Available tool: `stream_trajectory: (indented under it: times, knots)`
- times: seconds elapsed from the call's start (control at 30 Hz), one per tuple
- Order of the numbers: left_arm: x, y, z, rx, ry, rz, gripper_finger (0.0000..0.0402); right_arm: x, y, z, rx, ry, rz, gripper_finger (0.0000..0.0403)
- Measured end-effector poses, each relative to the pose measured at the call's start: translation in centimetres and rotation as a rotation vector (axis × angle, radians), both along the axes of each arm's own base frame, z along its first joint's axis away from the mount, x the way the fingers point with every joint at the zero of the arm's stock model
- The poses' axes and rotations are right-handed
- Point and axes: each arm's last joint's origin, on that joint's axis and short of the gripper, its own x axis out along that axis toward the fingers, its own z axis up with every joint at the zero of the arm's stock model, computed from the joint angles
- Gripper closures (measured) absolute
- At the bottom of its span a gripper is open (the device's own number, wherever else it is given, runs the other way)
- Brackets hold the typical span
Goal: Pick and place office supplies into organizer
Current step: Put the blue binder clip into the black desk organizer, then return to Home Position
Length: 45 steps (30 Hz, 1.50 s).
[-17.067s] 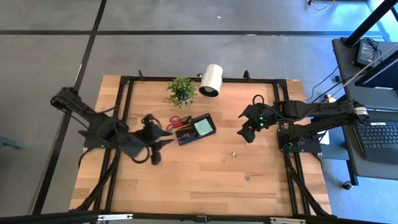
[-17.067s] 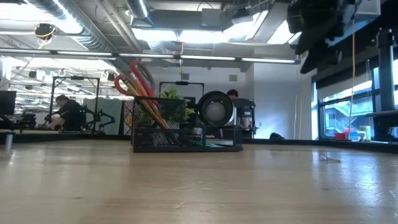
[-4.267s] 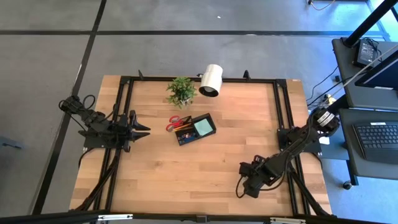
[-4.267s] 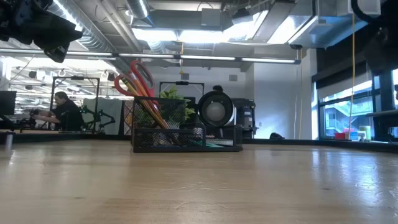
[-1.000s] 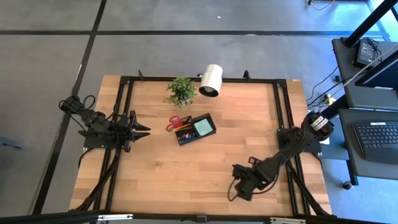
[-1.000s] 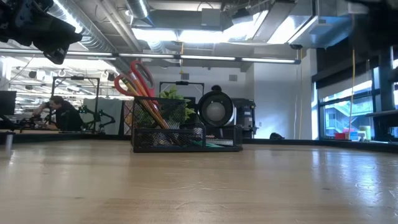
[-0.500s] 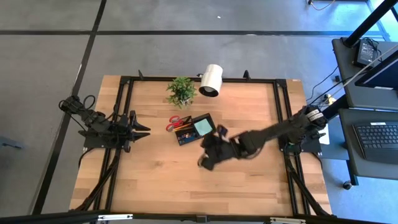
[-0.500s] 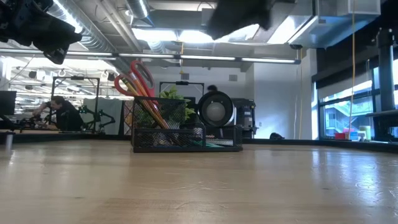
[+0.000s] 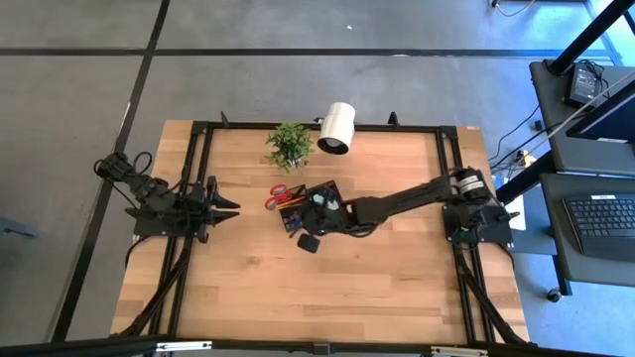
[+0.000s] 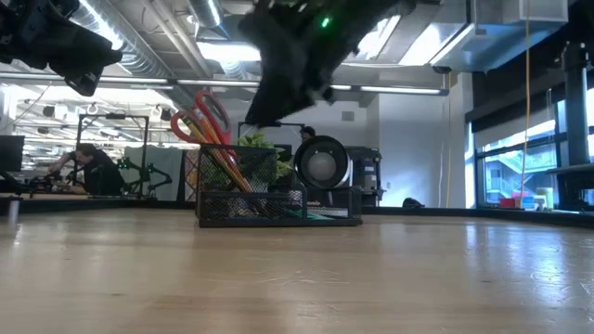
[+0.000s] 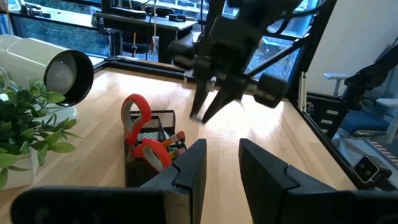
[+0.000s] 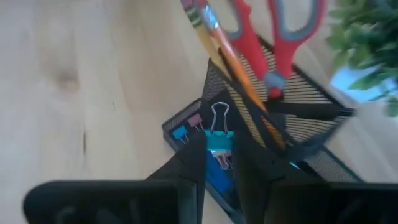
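Observation:
The organizer [image 9: 296, 216], a black mesh tray, stands mid-table with the red-handled scissors [image 9: 277, 194] and pencils [image 12: 239, 74] upright in its tall compartment. My right gripper [image 12: 219, 137] hovers above the organizer, fingers pointing down, shut on a small teal binder clip [image 12: 219, 140]; it also shows in the left wrist view [image 11: 208, 114] and low view [image 10: 266, 113]. Small pink and blue clips [image 12: 187, 127] lie in the low compartment below it. My left gripper [image 11: 222, 163] waits open at the table's left edge [image 9: 226, 205]. My right gripper pinches the teal body [image 12: 219, 142] of the binder clip between its two fingers [image 12: 198, 149]. The fingers come from above, pointing down. The clip's wire loops [image 12: 218, 114] stick out past the fingertips, and the clip hangs clear above the organizer.
A green potted plant [image 9: 289, 145] and a white cylindrical lamp [image 9: 338, 127] stand at the far edge behind the organizer. The black table frame [image 9: 198, 178] runs along the sides. A person [image 10: 93, 167] sits in the room beyond. Bare wood lies toward the near edge.
My right gripper has swung from the table's near right area toward the far edge and left, ending above the organizer, staying shut. The left arm has drawn back to the table's left edge.

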Motion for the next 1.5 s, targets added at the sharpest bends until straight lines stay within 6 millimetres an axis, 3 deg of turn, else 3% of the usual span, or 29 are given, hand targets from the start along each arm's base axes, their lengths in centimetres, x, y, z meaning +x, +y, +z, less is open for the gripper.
stream_trajectory:
  times: [0.23, 0.57, 0.97, 1.5]
  knots:
    - [0.0, 0.0, -0.1, 0.006, 0.01, 0.0, 0.0312, 1.2, -1.0, -3.8, 0.03, 0.082, 0.006, 0.0336]
    - [0.0, 0.0, -0.2, 0.001, 0.014, 0.001, 0.0311, 1.6, -1.4, -6.3, 0.037, 0.137, -0.025, 0.0336]
    - [0.0, 0.0, -0.2, 0.001, 0.014, 0.001, 0.0313, 1.6, -1.4, -6.4, 0.037, 0.139, -0.026, 0.0333]
    - [0.0, 0.0, -0.2, 0.001, 0.014, 0.001, 0.0314, 1.4, -1.6, -6.1, 0.057, 0.138, -0.052, 0.0272]
